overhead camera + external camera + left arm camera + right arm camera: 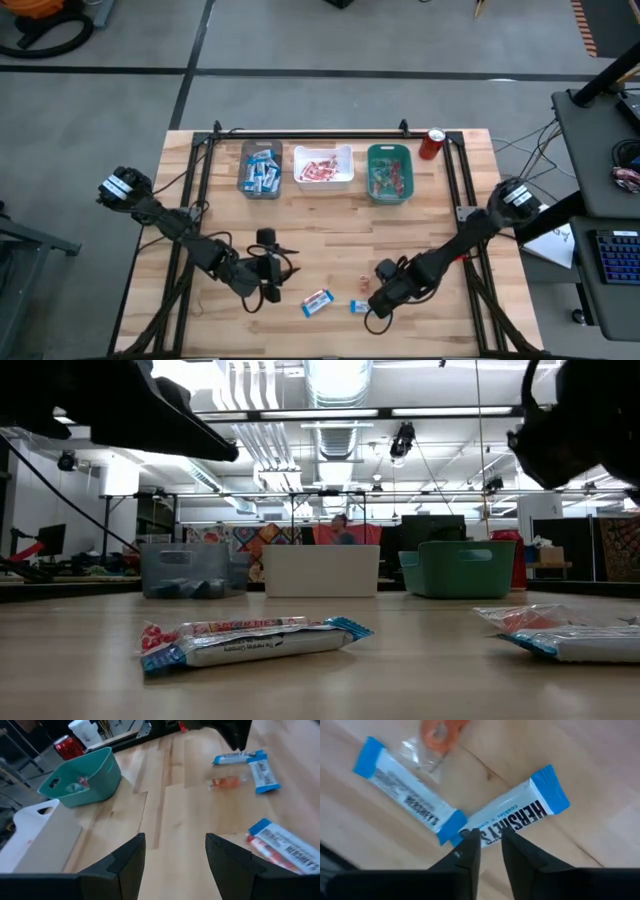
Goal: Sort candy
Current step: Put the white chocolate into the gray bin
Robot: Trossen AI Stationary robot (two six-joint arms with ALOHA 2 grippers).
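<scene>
Three wrapped candy bars, a red-wrapped candy and a small orange twisted piece [439, 734] lie flat on the wooden table near its front edge. My right gripper [490, 845] hangs over two blue-and-white bars, its tips above the near end of the Hershey's bar [512, 817], beside the other bar [405, 795]. Its fingers stand a narrow gap apart, and they are close above the table. My left gripper [175, 855] is open and holds nothing. It sits left of the third bar [317, 302], which has the red-wrapped candy against it.
At the back of the table stand a grey bin [260, 170] with blue-and-white bars, a white bin [323, 167] with red-and-white bars and a teal bin [389, 172]. A red can [431, 143] stands at the back right. A black frame runs along the table's sides.
</scene>
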